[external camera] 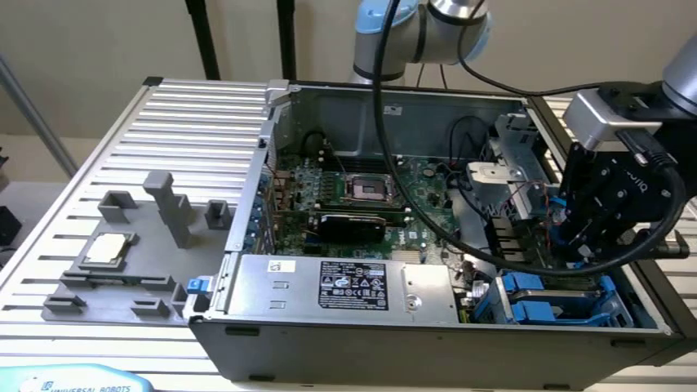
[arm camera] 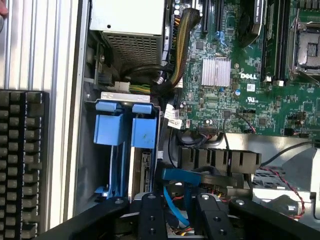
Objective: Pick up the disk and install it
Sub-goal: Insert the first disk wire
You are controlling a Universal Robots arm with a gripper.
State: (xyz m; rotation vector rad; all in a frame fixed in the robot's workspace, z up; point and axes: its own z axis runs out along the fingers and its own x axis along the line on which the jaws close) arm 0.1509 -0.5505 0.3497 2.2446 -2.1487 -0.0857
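Note:
The disk [arm camera: 144, 150] stands on edge in the drive bay at the front corner of the open computer case [external camera: 436, 343]. Its blue carrier tab faces up and a strip of grey metal shows below the tab. A second blue carrier [arm camera: 109, 129] sits in the slot beside it. In the exterior view both blue carriers [external camera: 536, 304] lie at the case's front right. My gripper [arm camera: 179, 212] hovers just beside the bay. Its two black fingers [arm camera: 150, 215] stand apart and hold nothing; a blue cable [arm camera: 175, 205] runs behind the gap. In the exterior view my gripper [external camera: 588, 249] hangs over the case's right side.
A grey power-supply box [external camera: 326, 282] fills the case's front. The green motherboard [external camera: 360, 196] lies behind it. Black cables [external camera: 479, 245] loop across the case. On the slatted table [external camera: 163, 106], a grey fixture [external camera: 120, 278] holds a small silver chip [external camera: 109, 247].

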